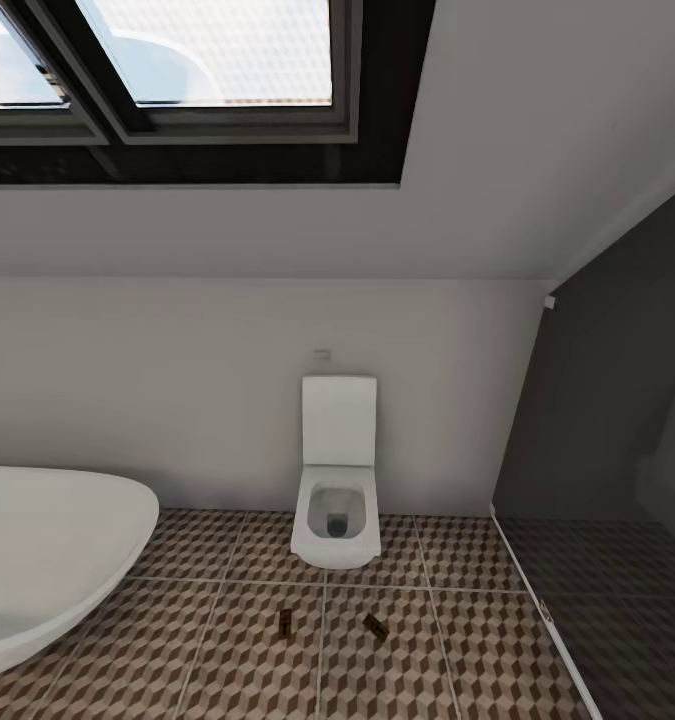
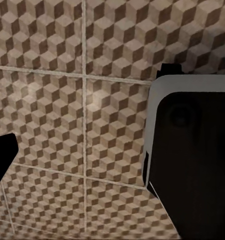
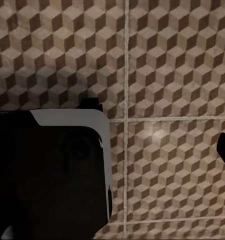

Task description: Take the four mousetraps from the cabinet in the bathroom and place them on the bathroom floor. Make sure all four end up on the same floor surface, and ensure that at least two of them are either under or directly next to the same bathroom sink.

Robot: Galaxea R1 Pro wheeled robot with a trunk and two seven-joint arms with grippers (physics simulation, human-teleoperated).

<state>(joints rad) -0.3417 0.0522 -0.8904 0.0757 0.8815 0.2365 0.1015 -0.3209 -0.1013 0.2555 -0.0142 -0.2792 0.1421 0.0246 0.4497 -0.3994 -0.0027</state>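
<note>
Left hand (image 2: 77, 150) over bathroom floor (image 2: 112, 75); two mousetraps (image 1: 285, 623) (image 1: 376, 626) before toilet (image 1: 337, 470).

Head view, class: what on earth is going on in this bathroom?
Nothing is being handled right now. Two mousetraps lie on the cube-patterned bathroom floor in front of the white toilet, with the bathtub to the left. Both wrist cameras look down at bare tiles, and neither shows anything held.
</note>
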